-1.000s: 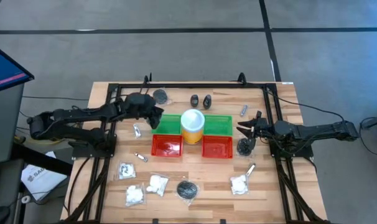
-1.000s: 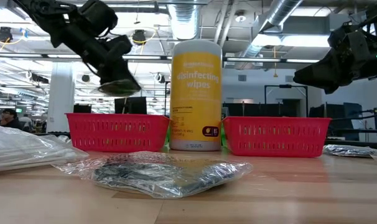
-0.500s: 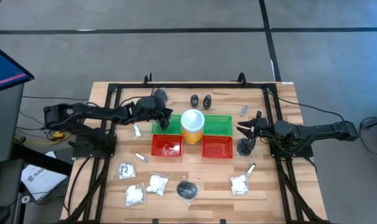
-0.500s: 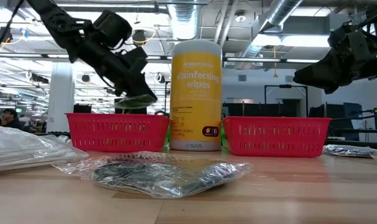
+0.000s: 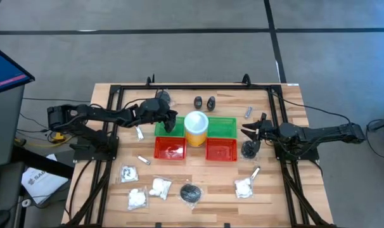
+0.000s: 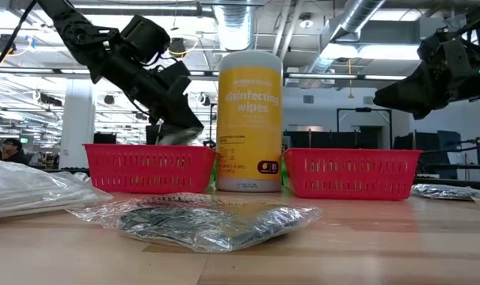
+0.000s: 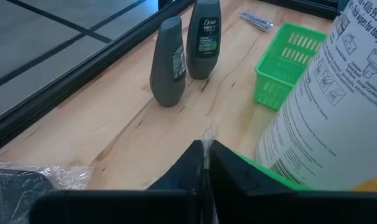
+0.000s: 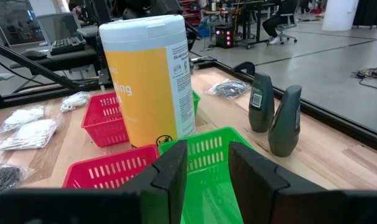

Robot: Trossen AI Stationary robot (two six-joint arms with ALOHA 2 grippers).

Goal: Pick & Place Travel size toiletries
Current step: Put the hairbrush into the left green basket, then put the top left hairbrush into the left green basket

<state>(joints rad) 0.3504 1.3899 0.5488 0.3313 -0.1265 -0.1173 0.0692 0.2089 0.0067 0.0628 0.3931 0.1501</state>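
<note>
Left pincer [image 5: 169,121] pinched clear wrapper over green plastic tray [image 5: 225,126], nine o'clock end; right pincer [image 5: 247,131] empty, half-open; most packets remained on wooden counter [image 5: 211,190].

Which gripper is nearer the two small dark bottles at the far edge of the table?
Left. The left gripper hovers over the green tray's left end, close beside the bottles. The right gripper hangs beyond the tray's right end, farther off.
</note>
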